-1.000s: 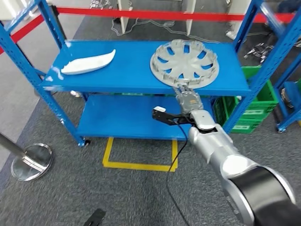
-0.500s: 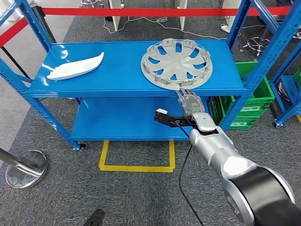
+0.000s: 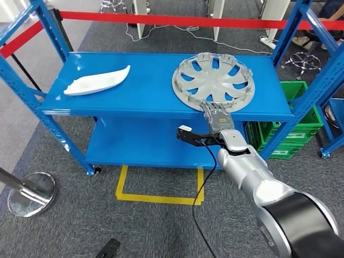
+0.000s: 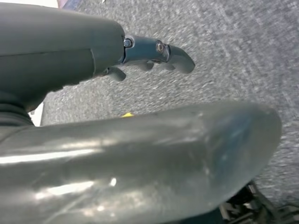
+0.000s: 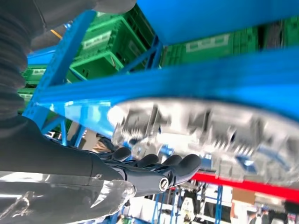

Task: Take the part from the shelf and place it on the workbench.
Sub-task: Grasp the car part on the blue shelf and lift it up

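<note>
Right hand (image 3: 216, 114) is at the front edge of the shelf (image 3: 134, 102), right part, fingers straight and reaching toward the near rim of the hubcap (image 3: 214, 81). From the head view, fingertips look like they're at or just under the rim; can't tell if they touch. Right wrist view: fingers (image 5: 166, 168) stretched out side by side, nothing in them, hubcap (image 5: 211, 135) rim just beyond them. Not grasping.

Left hand (image 4: 105, 56) hangs over grey carpet, fingers (image 4: 169, 53) loosely extended, holding nothing.

Hubcap lies flat on the top shelf, toward the right end, near the front edge. White curved part (image 3: 97, 83) lies on the same shelf at the left end, well apart from the hubcap.

Green crate (image 3: 296, 121) sits on the floor behind the rack's right post. Red barrier tape (image 3: 170, 20) runs behind the rack. Yellow floor marking (image 3: 158, 185) lies in front of the rack.
</note>
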Available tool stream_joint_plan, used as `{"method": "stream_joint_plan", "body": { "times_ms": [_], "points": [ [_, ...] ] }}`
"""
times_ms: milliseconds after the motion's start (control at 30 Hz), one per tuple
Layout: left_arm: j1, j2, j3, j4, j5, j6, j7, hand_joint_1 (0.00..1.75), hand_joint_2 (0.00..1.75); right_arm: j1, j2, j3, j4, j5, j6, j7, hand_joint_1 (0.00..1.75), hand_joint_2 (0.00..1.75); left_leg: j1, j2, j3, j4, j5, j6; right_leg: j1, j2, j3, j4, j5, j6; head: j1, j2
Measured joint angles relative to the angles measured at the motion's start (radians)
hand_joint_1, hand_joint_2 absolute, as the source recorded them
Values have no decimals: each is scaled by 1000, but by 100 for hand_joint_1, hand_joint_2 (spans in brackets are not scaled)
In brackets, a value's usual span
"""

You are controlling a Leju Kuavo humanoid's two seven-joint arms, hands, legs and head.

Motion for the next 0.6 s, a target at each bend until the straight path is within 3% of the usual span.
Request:
{"method": "stream_joint_plan", "body": {
  "times_ms": [167, 200, 267, 333, 367, 400, 467, 533, 600],
  "points": [
    [-4, -1, 0, 0, -1, 0, 0, 0, 0, -10, 1, 0, -7, 0, -21, 2, 0, 175, -1, 6, -9, 20, -17, -20, 2, 5, 24, -25, -25, -38, -8, 0],
    [-6, -1, 0, 0, -1, 1, 0, 0, 0, -15, 1, 0, -10, 0, -32, 2, 0, 175, -1, 9, -28, 56, -32, -25, 0, 6, 29, -26, -29, -44, -9, 0],
    [-9, -2, 0, 0, -1, 1, 0, 0, 0, -23, 1, 0, -12, 1, -54, 4, 0, 175, -1, 12, -104, 180, -71, -31, 0, 6, 39, -27, -37, -52, -11, 0],
    [-6, -2, 0, 0, -2, 1, 0, 0, 0, -22, 1, 0, -12, 2, -66, 6, 0, 175, -1, 13, -176, 272, -76, -31, 2, 6, 50, -27, -46, -55, -11, 0],
    [-4, -1, 0, 0, -2, 1, 1, 0, 0, -19, 1, 0, -12, 2, -70, 7, 0, 175, -3, 13, -190, 270, -50, -26, 2, 7, 57, -27, -51, -55, -11, 0],
    [-3, -1, 0, 0, -2, 1, 1, 0, 0, -17, 1, 0, -12, 2, -74, 8, 0, 175, -5, 13, -186, 231, -6, -20, 2, 9, 63, -27, -56, -54, -11, 0],
    [-3, 0, 0, 0, -2, 1, 1, 0, 0, -16, 1, 0, -13, 2, -81, 10, 0, 175, -14, 13, -148, 108, 84, 0, 3, 12, 75, -27, -67, -48, -11, 0],
    [-3, -1, 0, 0, -2, 1, 2, 0, 0, -16, 1, 0, -13, 2, -84, 12, 0, 175, -18, 14, -115, 26, 104, 10, 7, 15, 79, -27, -78, -39, -10, 0],
    [-3, -1, 0, 0, -3, 1, 2, 0, 0, -16, 1, 0, -13, 3, -84, 13, 0, 175, -17, 13, -103, 6, 87, 11, 8, 15, 83, -32, -85, -28, -10, 0]
  ]
}}
